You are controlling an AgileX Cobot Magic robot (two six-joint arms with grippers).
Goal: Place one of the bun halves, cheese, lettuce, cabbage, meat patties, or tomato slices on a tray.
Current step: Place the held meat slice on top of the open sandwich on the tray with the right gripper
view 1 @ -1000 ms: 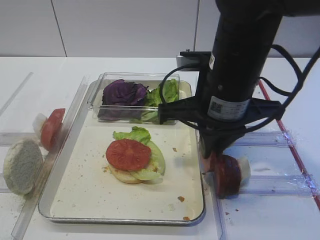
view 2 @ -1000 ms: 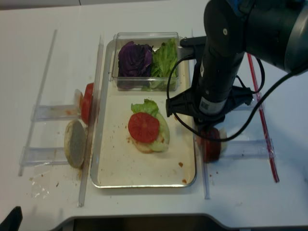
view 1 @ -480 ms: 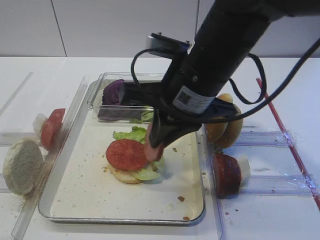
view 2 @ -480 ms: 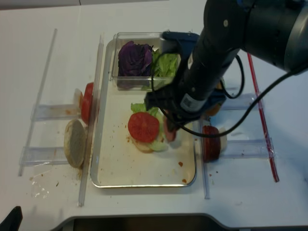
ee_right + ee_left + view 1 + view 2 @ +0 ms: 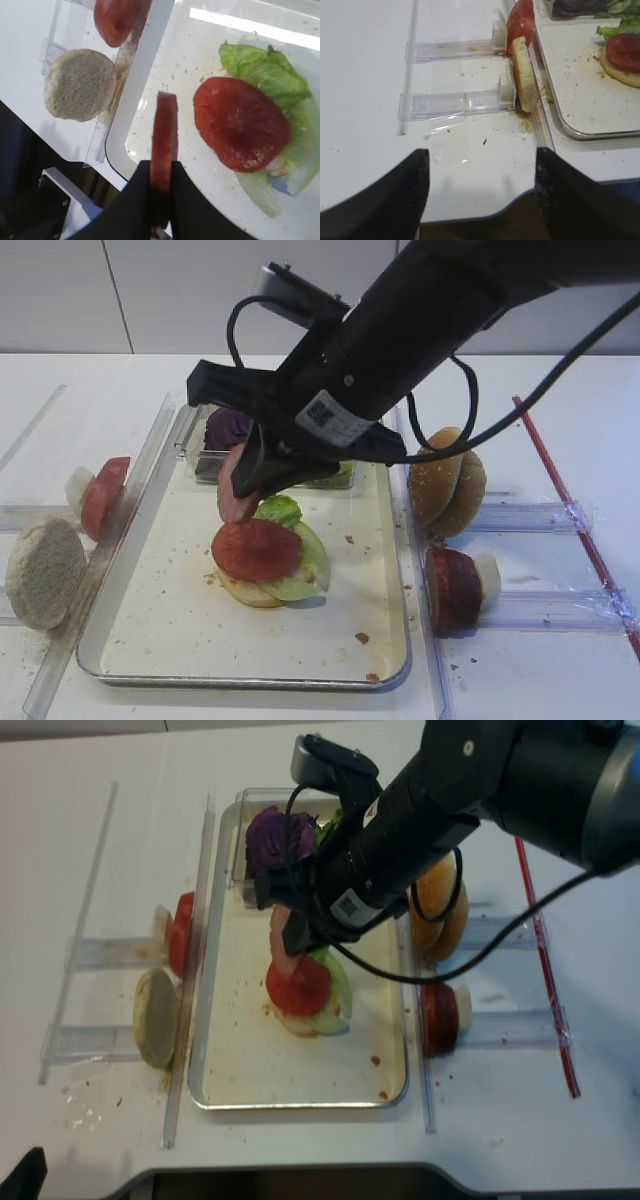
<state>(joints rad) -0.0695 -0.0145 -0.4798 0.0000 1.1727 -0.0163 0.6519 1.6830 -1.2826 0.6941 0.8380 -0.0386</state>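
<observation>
My right gripper (image 5: 250,478) is shut on a meat patty (image 5: 233,502), held on edge well above the tray (image 5: 240,678), over the back left of the stack. The stack is a bun half under lettuce (image 5: 268,509) with a tomato slice (image 5: 255,548) on top. In the right wrist view the patty (image 5: 164,131) stands upright between the black fingers (image 5: 136,200), beside the tomato slice (image 5: 241,131) and lettuce (image 5: 270,70). My left gripper (image 5: 477,167) hangs open and holds nothing over the table's front edge. Purple cabbage (image 5: 226,427) lies in the clear box.
A pale bun half (image 5: 44,572) and a tomato slice (image 5: 104,496) stand in the clear racks left of the tray. Sesame buns (image 5: 447,483) and more meat patties (image 5: 455,588) stand in the right racks. The right arm spans the tray's back half and the box.
My right gripper has lifted a patty from the right rack and carried it left across the tray to above the back left of the stack. The left arm has not moved.
</observation>
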